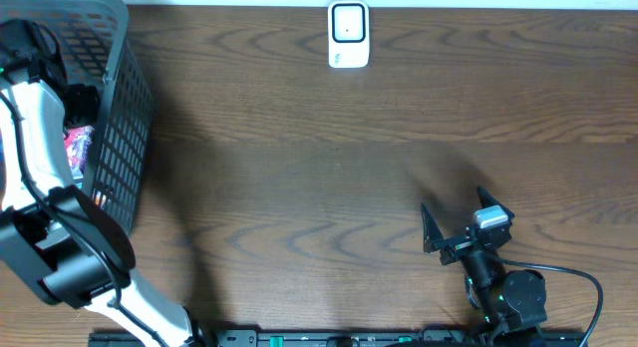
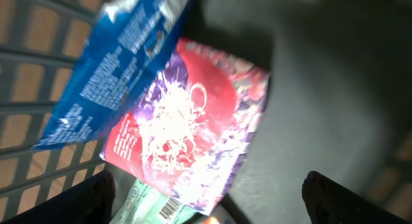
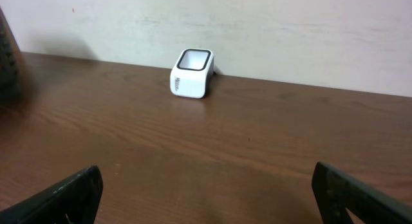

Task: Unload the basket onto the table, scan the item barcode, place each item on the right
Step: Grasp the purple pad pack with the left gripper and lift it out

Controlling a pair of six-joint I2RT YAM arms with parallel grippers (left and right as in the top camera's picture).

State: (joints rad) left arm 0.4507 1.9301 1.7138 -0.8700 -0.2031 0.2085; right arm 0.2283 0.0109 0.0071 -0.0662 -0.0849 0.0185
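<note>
Red-and-purple packet (image 2: 193, 127) flat on the floor of the black mesh basket (image 1: 125, 128), face up with a white splash print. Overlapped at one corner by a blue packet (image 2: 116, 76) leaning toward the basket wall. Peeking from under its lower edge, a green packet (image 2: 161, 208) with a printed barcode showing.

Directly above the packets, inside the basket, the left hand (image 2: 212, 198): spread wide, one dark fingertip on either side of the red-and-purple packet, gripping nothing. Whether touching the packets, impossible to tell.

Outside the basket, well to its right along the far edge of the wooden bench (image 1: 299, 187), a small white scanner (image 1: 348, 34) upright by the wall, window facing up.

Farthest from the basket, at the near right of the bench, the right hand (image 1: 457, 212): fully spread, holding nothing, pointed across bare wood toward the scanner.
</note>
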